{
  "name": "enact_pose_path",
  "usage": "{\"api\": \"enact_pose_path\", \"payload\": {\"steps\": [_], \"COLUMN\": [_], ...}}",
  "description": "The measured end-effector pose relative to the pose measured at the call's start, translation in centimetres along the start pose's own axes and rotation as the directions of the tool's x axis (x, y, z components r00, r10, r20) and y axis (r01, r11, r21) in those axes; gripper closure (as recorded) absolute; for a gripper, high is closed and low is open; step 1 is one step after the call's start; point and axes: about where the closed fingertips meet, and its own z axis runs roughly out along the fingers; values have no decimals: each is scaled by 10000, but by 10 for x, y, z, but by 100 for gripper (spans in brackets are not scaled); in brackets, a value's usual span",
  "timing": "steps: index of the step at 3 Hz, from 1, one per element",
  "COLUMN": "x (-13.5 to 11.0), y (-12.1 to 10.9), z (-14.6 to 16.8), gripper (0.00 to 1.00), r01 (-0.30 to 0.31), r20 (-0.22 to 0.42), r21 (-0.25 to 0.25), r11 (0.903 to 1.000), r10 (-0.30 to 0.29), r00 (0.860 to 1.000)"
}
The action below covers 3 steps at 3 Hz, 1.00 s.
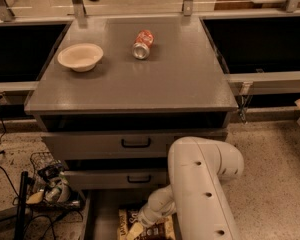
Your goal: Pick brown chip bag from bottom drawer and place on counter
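Note:
The brown chip bag (124, 224) lies in the open bottom drawer (102, 215) at the bottom edge of the camera view, and only its upper part shows. My gripper (136, 230) is down in the drawer on top of the bag, at the end of my white arm (200, 184). The arm hides the right part of the bag and of the drawer. The counter (175, 79) is the dark-grey cabinet top above.
A cream bowl (80, 57) stands at the counter's back left. A red soda can (142, 44) lies on its side at the back middle. The two upper drawers (136, 143) are closed. A wire basket of clutter (52, 186) and cables sit on the floor at the left.

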Motion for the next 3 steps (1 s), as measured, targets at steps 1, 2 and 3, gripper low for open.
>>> {"api": "enact_pose_path", "payload": {"steps": [1,2,3], "x": [0,6,6], "y": [0,2,2], "z": [0,23,23], "gripper": [0,0,0], "r01": [0,20,20], "r20": [0,-425,-425], "r21": [0,-127,-128], "r11": [10000,9999,9999], "r10": [0,-25,-25], "r00": [10000,9991,9991]}}
